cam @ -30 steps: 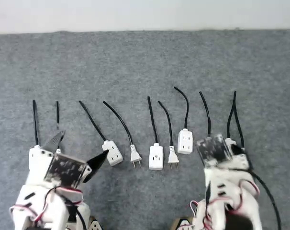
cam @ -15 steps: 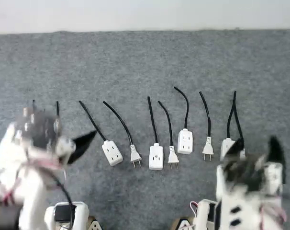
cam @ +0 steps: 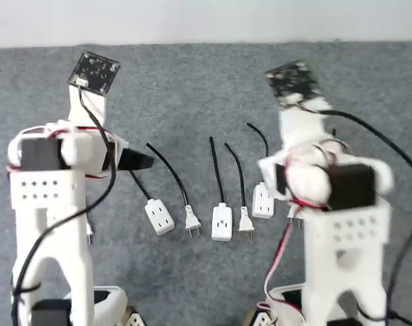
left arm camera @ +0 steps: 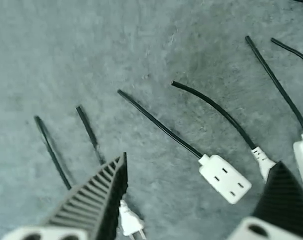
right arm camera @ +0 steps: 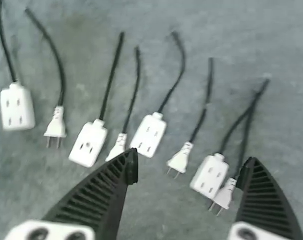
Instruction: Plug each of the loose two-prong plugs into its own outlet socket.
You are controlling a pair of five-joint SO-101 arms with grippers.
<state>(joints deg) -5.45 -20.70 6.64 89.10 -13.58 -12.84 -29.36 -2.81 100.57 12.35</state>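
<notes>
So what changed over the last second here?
The left gripper moved sideways at the same height and the right gripper rose a little higher above the table, both open and empty. The plugs and sockets lie in the same row, unmoved.

Smooth white plastic plugs (cam: 192,222) and sockets (cam: 221,223) on rough, matt grey carpet (cam: 192,81).

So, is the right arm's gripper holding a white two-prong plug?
No, the right gripper hangs open and empty over grey carpet.
</notes>
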